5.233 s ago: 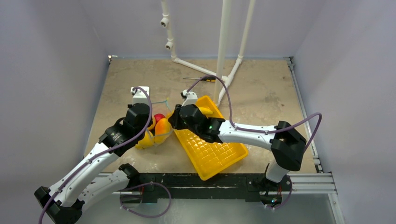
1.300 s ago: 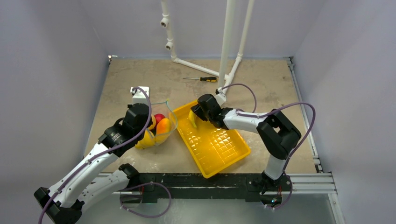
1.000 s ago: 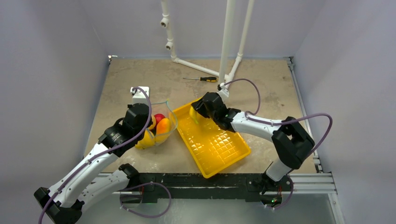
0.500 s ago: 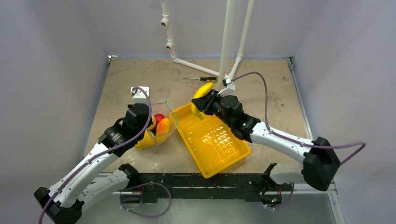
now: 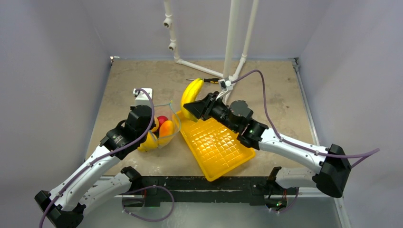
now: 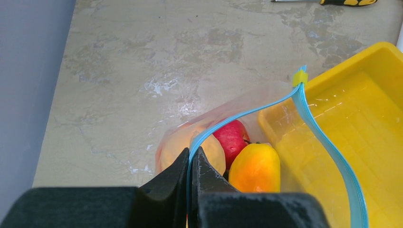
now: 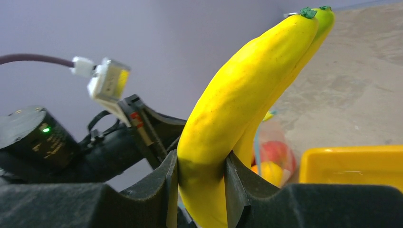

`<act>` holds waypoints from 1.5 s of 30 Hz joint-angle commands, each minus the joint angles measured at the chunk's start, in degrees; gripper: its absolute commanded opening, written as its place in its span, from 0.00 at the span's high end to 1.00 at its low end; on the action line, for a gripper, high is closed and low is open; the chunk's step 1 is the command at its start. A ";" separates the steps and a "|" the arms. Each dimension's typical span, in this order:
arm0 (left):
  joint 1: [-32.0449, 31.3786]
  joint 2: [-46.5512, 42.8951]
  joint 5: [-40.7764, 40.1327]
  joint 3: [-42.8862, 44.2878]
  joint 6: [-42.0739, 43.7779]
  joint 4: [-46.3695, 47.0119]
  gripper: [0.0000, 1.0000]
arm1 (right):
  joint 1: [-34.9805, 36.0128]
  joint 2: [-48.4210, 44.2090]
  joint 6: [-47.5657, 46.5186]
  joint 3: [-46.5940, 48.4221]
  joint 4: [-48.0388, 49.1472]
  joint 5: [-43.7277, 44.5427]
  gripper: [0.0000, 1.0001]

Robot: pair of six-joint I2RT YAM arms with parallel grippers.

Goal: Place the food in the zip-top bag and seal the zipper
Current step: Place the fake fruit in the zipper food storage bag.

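A bunch of two bananas, smooth curved yellow plastic, is clamped at its lower end in the right gripper and stands up in the air over the far corner of the gridded yellow tray. The left gripper is pinched closed on the teal zipper of the soft clear bag, whose mouth gapes just beside the tray; apple and mango lie inside. White pipes and a screwdriver are behind.

Food sits in the zip-top bag, left of the tray; the screwdriver lies behind them.
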 commanded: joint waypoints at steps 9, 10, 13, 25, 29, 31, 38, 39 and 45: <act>-0.21 -0.05 0.38 0.10 -0.46 1.73 1.00 | 4.58 8.01 0.56 5.61 11.84 -3.53 1.00; -0.26 -0.12 0.40 0.12 -0.45 1.69 1.00 | 4.82 8.78 0.82 5.78 12.28 -3.51 1.00; -0.19 -0.21 0.39 0.05 -0.54 1.76 1.00 | 5.74 10.96 1.56 5.94 13.96 -3.53 1.00; -0.21 -0.16 0.72 -0.04 -0.63 1.81 1.00 | 10.07 17.99 2.13 8.76 15.40 -3.20 1.00; -0.24 -0.25 0.70 0.03 -0.63 1.74 1.00 | 10.31 19.76 2.92 9.49 14.81 -3.53 1.00; -0.23 -0.24 0.67 0.00 -0.71 1.81 1.00 | 10.63 20.62 3.68 9.51 14.52 -4.86 1.00; -0.21 -0.32 0.69 -0.07 -0.72 1.75 1.00 | 11.69 23.41 5.38 9.24 13.90 -6.81 1.00; -0.20 -0.34 0.67 -0.11 -0.72 1.78 1.00 | 11.90 23.74 5.51 9.32 13.76 -7.14 1.00; -0.27 -0.27 0.61 -0.09 -0.72 1.75 1.00 | 12.92 26.56 6.50 10.13 11.79 -9.44 1.00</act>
